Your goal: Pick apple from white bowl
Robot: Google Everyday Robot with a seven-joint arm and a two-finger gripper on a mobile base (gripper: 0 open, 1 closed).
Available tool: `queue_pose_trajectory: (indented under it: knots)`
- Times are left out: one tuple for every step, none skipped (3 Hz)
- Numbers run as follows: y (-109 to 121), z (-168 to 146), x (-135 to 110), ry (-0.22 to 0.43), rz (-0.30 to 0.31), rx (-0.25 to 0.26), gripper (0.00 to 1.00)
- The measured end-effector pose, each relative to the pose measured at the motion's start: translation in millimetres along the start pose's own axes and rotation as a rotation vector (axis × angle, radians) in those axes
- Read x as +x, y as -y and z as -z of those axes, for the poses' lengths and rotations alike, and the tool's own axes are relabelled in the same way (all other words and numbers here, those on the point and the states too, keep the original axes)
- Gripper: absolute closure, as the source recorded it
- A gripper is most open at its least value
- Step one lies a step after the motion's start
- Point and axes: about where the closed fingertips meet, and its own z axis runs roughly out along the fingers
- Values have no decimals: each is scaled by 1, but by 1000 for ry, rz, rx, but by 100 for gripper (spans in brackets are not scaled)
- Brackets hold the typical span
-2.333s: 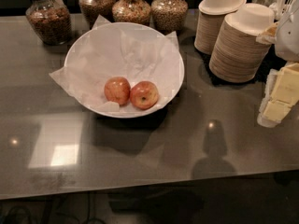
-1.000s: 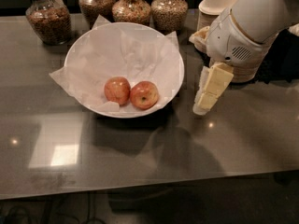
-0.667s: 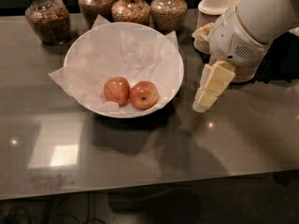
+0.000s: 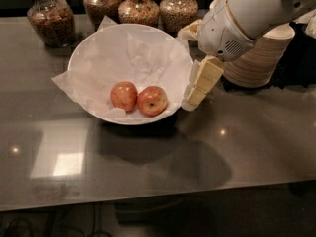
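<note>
Four glass jars (image 4: pixel 139 6) of dry grains and cereal stood in a row along the 12 o'clock edge of the dark glossy bench (image 4: pixel 148 181). A stack of small tan-and-white paper bowls (image 4: pixel 259 58) sat at 2 o'clock from the white bowl (image 4: pixel 89 68). The white arm (image 4: pixel 247 14) came in from 2 o'clock and hid part of that stack and of the rightmost jar. Crinkled white paper (image 4: pixel 61 83) lined the white bowl, with corners poking over the rim at 9 and 12 o'clock.

The gripper (image 4: pixel 190 103) hung outside the white bowl, just beside its rim at 3 o'clock, cream-coloured and pointing down toward 7 o'clock. Its jaws were apart. It held nothing, and whether its tip touched the rim could not be told.

The apple (image 4: pixel 152 100) lay low in the white bowl toward 5 o'clock, small, round and deep red with yellowish patches, its dark stem dimple facing the camera. It touched a paler pinkish-orange apple (image 4: pixel 123 96) at its 9 o'clock side
</note>
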Motion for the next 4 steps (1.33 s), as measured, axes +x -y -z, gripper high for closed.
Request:
queue_pose_trajectory:
  knots:
    - [7, -15, -2, 41, -6, -42, 17]
    - [11, -32, 5, 59, -26, -82, 28]
    - [15, -46, 8, 58, -36, -108, 32]
    - [16, -62, 9, 52, -41, -139, 31]
